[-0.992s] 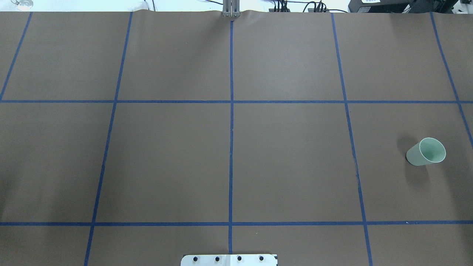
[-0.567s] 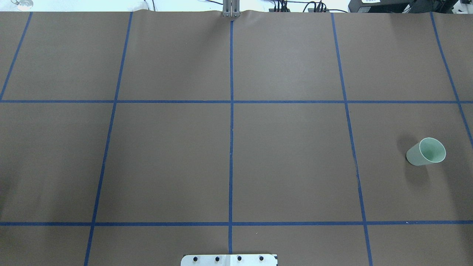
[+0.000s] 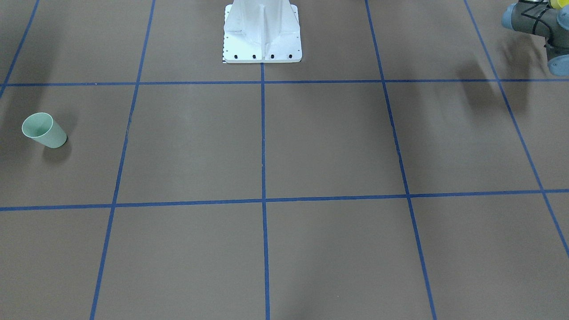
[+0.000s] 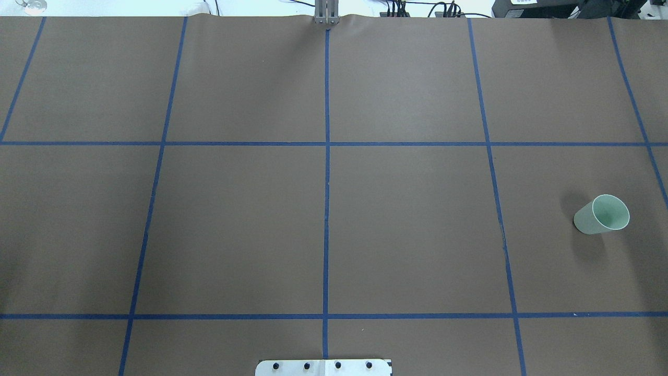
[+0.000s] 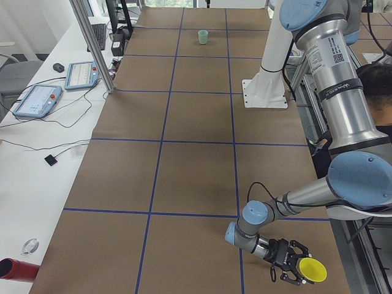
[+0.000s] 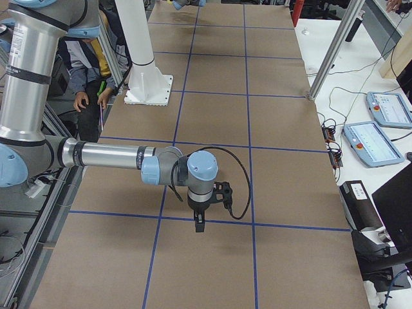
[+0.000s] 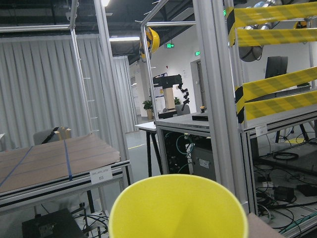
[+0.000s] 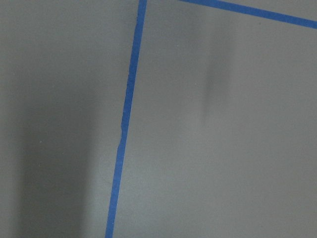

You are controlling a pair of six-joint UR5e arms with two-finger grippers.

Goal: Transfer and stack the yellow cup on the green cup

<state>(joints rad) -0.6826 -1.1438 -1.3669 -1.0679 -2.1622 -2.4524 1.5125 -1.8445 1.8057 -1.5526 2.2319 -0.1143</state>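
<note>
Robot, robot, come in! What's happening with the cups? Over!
Left tool at bright yellow plastic tumbler, tipped sideways; gripped. Right tool over table, empty; open or shut unclear. Pale green plastic tumbler upright, far right. No obstacle seen.

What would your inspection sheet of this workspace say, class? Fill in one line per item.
Surface: brown paper, blue tape grid.
Job's things: green cup upright on the paper; yellow cup at the left claw, tipped sideways.
Clutter: nothing seen.
Claws: left claw closed on the yellow cup, right claw empty, open or shut cannot be told.
Cables: black loop at the right wrist.
Surroundings: side bench with pendants; seated person behind the robot.
</note>
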